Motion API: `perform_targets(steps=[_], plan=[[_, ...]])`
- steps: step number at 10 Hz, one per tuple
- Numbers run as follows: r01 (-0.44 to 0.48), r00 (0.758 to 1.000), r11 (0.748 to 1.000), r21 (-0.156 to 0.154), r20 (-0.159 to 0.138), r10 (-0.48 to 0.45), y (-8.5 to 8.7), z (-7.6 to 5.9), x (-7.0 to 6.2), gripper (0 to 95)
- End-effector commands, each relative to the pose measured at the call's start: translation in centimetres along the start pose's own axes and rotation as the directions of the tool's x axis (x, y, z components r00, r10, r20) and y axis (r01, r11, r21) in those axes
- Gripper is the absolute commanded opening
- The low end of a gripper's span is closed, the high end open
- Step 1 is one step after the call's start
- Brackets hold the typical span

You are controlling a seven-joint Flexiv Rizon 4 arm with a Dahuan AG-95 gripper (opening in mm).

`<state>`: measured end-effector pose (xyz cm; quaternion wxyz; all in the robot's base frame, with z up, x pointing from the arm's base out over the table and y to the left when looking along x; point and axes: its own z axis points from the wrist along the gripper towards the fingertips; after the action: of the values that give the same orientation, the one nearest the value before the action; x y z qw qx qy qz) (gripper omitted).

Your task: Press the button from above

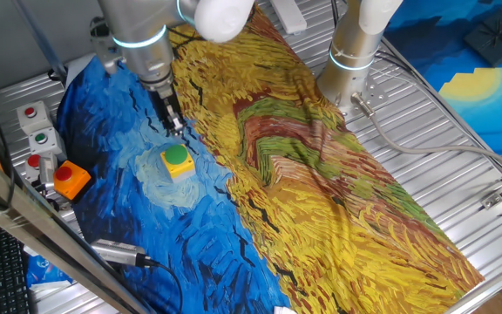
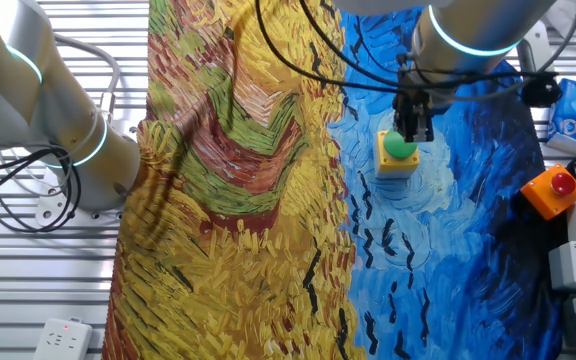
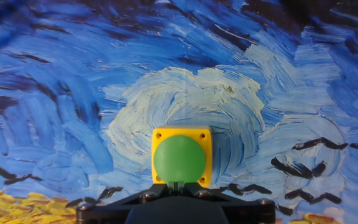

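The button point(image 1: 176, 157) is a round green cap on a small yellow box, standing on the blue part of a painted cloth point(image 1: 321, 174). It also shows in the other fixed view point(image 2: 398, 148) and low in the middle of the hand view point(image 3: 179, 157). My gripper point(image 1: 177, 126) points down just above and slightly behind the button, and in the other fixed view point(image 2: 414, 130) it overlaps the cap's edge. In the hand view the gripper's point(image 3: 178, 185) two dark fingertips meet at the cap's near edge with no gap, holding nothing.
A red button on an orange box point(image 1: 71, 179) and small grey button boxes point(image 1: 40, 135) stand at the cloth's edge, also in the other fixed view point(image 2: 558, 190). A second arm point(image 1: 356, 44) stands at the far side. A metal cylinder point(image 1: 120, 253) lies near the front.
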<state>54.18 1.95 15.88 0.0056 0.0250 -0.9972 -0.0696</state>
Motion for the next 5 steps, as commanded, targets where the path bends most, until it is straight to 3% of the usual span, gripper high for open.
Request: perform_targets(steps=[1,5], plan=[[-0.005,1.0,1.0,0.003,-0.003,0.005,0.0,0.13,-0.15,0.0],[0.0,1.0,1.0,0.006,0.0,0.0,-0.16,0.89,-0.22,0.0]])
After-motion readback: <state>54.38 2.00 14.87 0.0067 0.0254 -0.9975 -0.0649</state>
